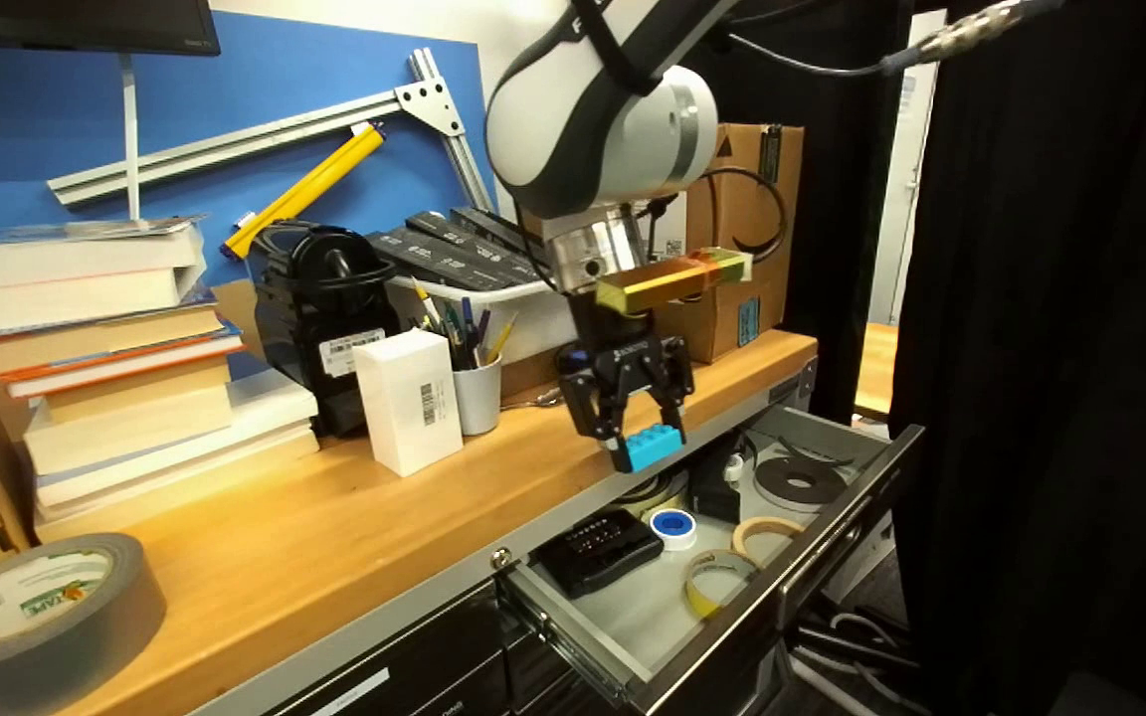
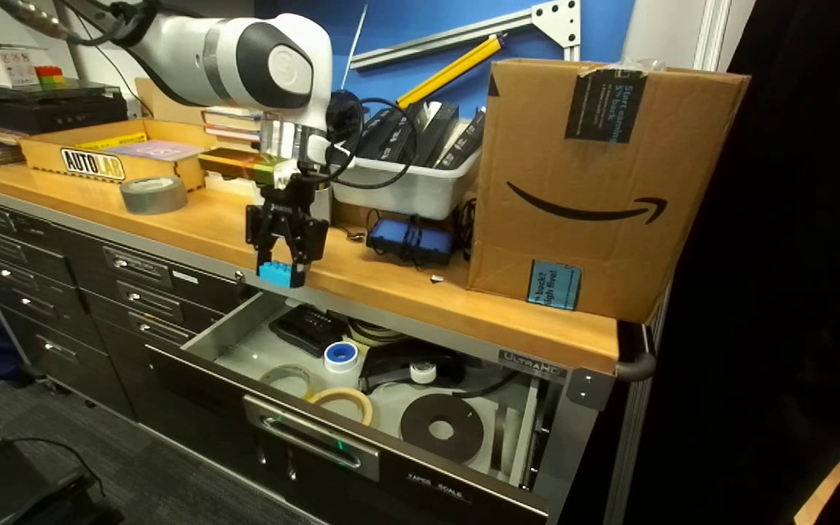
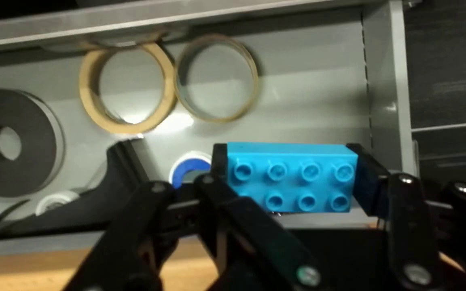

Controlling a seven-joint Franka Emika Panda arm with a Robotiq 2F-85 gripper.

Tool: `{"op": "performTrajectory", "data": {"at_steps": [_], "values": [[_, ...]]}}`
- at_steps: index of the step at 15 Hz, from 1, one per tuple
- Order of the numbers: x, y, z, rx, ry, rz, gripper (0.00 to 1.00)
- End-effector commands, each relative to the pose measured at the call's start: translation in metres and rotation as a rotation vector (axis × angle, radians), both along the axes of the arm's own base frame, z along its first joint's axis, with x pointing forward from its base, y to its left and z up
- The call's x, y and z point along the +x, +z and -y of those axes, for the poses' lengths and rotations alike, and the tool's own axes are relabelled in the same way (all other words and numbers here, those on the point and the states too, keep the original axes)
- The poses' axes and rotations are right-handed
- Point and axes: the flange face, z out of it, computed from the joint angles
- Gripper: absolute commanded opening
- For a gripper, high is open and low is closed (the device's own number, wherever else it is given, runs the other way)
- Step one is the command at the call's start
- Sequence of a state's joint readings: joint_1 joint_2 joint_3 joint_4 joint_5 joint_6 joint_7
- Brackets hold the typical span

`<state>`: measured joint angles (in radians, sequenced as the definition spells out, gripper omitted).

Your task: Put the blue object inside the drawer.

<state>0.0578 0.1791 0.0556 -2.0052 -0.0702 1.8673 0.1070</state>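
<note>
Gripper (image 1: pixel 650 445) clamped on the blue brick (image 3: pixel 293 182), fingers (image 3: pixel 366 186) pressed to its short ends. Brick is up in the air, higher than the drawer (image 3: pixel 314 105), near the front edge of the wooden benchtop (image 1: pixel 334 527); studs on top in both exterior views. Drawer stands open; inside: dark flat roll (image 2: pixel 416 430), tan tape ring (image 3: pixel 121 128) touching a thinner tape ring (image 1: pixel 702 603), white spool with blue centre (image 1: pixel 672 530), black case (image 1: pixel 598 547). On the benchtop, white box (image 1: pixel 409 403) stands just beside the pen cup (image 1: pixel 478 398); grey tape roll (image 1: pixel 86 636) lies flat, well apart from both.
</note>
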Motion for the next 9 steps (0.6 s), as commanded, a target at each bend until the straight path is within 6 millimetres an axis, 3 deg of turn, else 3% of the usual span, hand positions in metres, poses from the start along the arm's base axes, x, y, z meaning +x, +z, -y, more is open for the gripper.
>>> {"op": "performTrajectory", "data": {"at_steps": [1,4,6,9], "values": [[-0.059,-0.013,0.043,-0.008,-0.038,-0.018,0.46],[-0.080,-0.053,0.055,-0.018,-0.122,0.040,0.46],[-0.081,-0.076,0.053,-0.007,-0.181,0.126,0.46],[-0.079,-0.095,0.047,-0.014,-0.235,0.209,0.46]]}}
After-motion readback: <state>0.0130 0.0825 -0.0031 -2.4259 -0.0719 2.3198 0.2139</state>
